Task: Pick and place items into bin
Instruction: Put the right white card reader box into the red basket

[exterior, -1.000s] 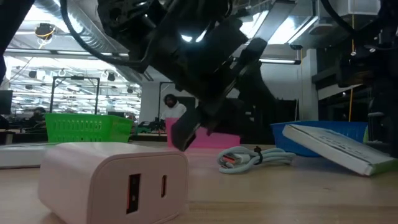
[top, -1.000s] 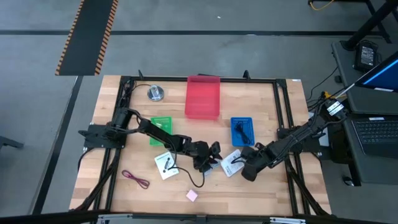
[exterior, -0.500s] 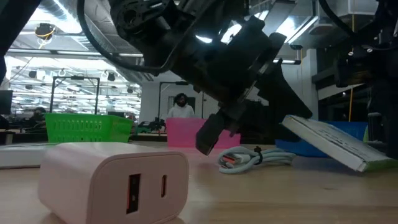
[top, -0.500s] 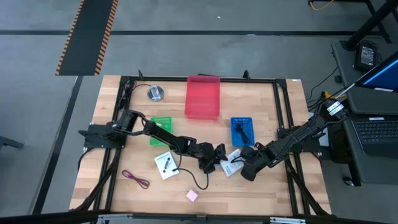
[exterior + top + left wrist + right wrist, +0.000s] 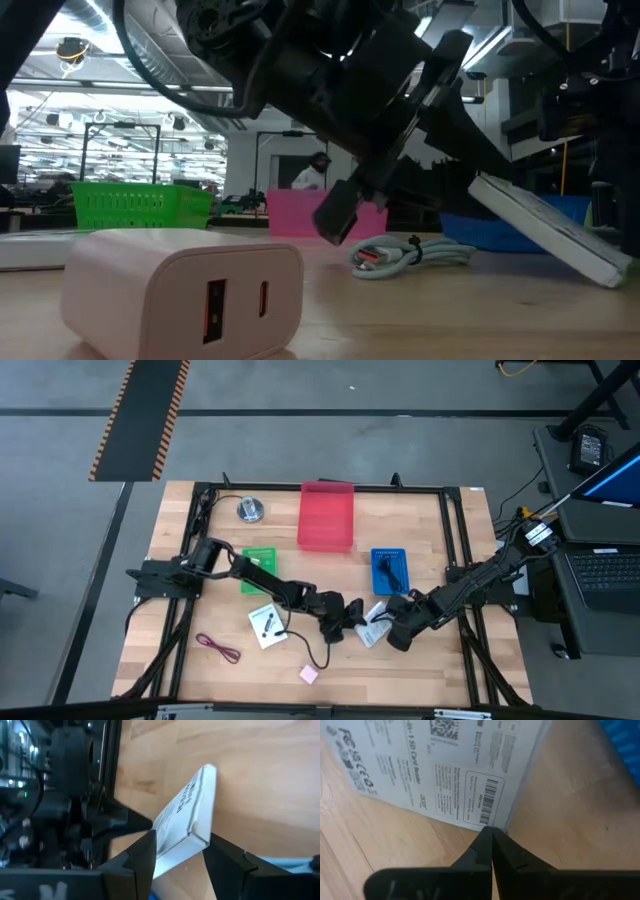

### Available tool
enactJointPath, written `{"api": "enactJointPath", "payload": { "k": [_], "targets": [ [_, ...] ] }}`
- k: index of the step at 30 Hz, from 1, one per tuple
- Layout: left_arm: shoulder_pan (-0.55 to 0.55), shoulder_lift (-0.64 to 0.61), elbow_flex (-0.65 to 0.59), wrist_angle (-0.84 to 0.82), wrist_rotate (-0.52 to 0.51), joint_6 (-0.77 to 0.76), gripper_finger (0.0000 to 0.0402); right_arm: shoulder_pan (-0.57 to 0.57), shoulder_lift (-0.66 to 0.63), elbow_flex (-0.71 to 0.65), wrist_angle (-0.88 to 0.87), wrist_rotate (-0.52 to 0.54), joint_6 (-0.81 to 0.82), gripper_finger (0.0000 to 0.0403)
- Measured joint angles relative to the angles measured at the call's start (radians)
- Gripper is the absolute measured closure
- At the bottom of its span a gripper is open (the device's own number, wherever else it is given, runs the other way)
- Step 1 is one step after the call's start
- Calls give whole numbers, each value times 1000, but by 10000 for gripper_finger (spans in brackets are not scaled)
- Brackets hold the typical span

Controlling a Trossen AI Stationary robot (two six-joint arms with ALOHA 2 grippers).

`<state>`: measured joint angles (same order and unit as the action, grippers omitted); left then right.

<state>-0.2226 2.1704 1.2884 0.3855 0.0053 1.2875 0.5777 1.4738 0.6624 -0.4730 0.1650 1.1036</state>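
Note:
A white printed card box (image 5: pixel 374 622) sits tilted between my two grippers, right of the table's middle. My left gripper (image 5: pixel 352 620) is closing on its raised end. My right gripper (image 5: pixel 388 630) is shut, its tip at the box's low corner. A second white card (image 5: pixel 266 625), a black cable (image 5: pixel 312 651), a maroon cable (image 5: pixel 218 648) and a pink cube (image 5: pixel 308 674) lie flat on the near half of the table. Another black cable lies inside the blue bin (image 5: pixel 390 570). My left gripper has the white box's narrow end (image 5: pixel 192 832) between its two fingers (image 5: pixel 145 852), one finger by each broad face. That end is lifted (image 5: pixel 490 190); the opposite end (image 5: pixel 615 272) is down by the table, so the box slopes. My right gripper's shut fingertips (image 5: pixel 491 834) meet the box's printed face at its corner (image 5: pixel 495 822), coming in low over the tabletop.
A red bin (image 5: pixel 326 515) stands at the far middle, a green bin (image 5: pixel 258 565) left of centre, and a round silver disc (image 5: pixel 250 510) at the far left. A pale coiled cable (image 5: pixel 410 255) lies beside the box. Black frame rails (image 5: pixel 460 550) border the table.
My left gripper has moved toward the table's right, up to the white box. The box's end at that gripper has risen, so the box slopes more steeply, while its other end has stayed low by my right gripper.

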Motion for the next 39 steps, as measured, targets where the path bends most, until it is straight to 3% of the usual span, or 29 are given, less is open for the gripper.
{"api": "enactJointPath", "payload": {
  "k": [20,27,31,39],
  "targets": [
    [-32,-3,0,14,15,65,367,0,0,0,41,-2,-15,403],
    [-33,-3,1,15,8,5,368,1,1,51,22,-1,-67,403],
    [-48,-3,1,15,-67,6,369,1,1,98,-38,0,-101,403],
    [-73,-55,-5,-33,-124,-46,369,2,0,226,-211,94,-198,403]
  ]
}}
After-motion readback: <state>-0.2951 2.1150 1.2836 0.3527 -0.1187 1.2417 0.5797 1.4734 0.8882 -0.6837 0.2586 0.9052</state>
